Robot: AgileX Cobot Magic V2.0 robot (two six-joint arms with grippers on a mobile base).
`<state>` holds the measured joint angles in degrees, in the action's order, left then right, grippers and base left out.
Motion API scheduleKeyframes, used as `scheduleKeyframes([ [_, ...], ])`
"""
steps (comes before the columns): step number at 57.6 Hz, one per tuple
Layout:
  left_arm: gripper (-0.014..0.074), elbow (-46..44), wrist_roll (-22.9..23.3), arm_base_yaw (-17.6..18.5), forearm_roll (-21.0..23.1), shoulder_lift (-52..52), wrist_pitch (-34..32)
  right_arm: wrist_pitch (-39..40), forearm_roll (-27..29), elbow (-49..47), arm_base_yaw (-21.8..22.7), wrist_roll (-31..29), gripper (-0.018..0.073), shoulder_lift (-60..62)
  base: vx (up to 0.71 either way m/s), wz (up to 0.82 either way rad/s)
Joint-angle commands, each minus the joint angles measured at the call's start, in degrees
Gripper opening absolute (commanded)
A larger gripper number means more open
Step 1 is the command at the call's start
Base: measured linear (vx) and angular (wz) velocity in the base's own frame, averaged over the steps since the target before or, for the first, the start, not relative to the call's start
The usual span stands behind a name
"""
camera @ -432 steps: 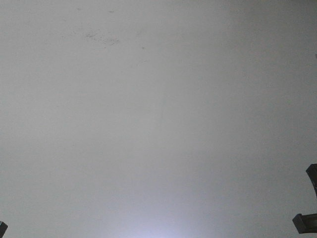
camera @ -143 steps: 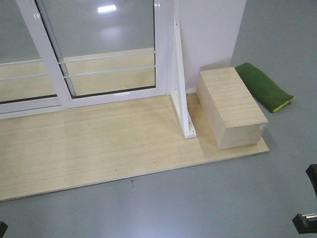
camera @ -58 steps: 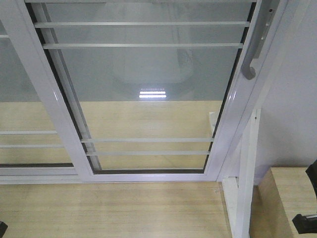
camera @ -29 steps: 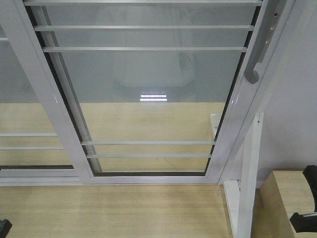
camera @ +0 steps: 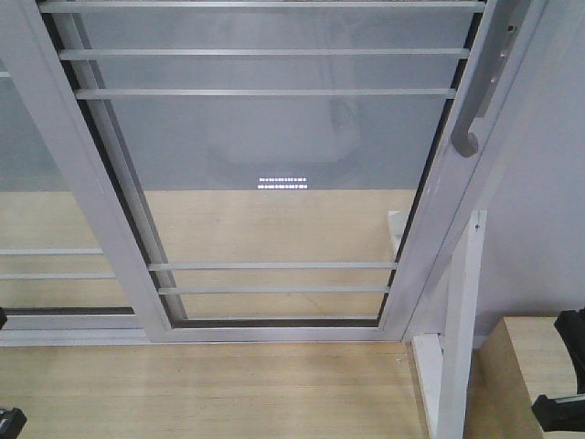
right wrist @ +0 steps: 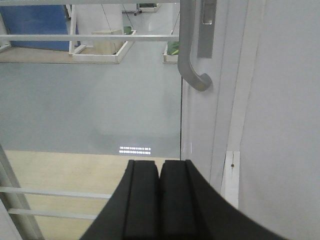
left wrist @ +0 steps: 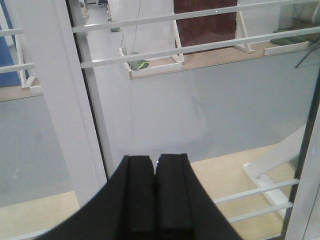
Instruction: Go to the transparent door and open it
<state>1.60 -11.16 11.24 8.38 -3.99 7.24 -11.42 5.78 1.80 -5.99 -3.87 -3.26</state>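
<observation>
Nearer transparent door; wooden box beside post; left gripper, right gripper closed, empty.

Transparent door looked down on from close by the front view, handle faced level and near by the right wrist view, same glass shared by the left wrist view.

Wooden box lower right, just beside white brace; wooden platform below.

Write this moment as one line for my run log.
stage: facing transparent door | door: looks closed | handle: untouched | left gripper: shut | right gripper: shut, short of handle
</observation>
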Motion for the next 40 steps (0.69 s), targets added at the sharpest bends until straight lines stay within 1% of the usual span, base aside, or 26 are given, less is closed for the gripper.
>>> scheduleKeyframes([
  [1, -0.0006, 1.3, 0.2, 0.2, 0.2, -1.1, -4.9, 4.4, -0.1, 0.6, -0.1, -0.2, 0.0, -1.1, 0.0, -0.01],
  [28, -0.0006, 1.3, 0.2, 0.2, 0.2, -1.2, -4.5, 4.4, -0.1, 0.6, -0.1, -0.2, 0.0, -1.1, 0.0, 0.0],
  [40, -0.0006, 1.3, 0.2, 0.2, 0.2, -1.2, -4.5, 4.4, -0.4, 0.6, -0.1, -1.3, 0.0, -1.1, 0.0, 0.0],
])
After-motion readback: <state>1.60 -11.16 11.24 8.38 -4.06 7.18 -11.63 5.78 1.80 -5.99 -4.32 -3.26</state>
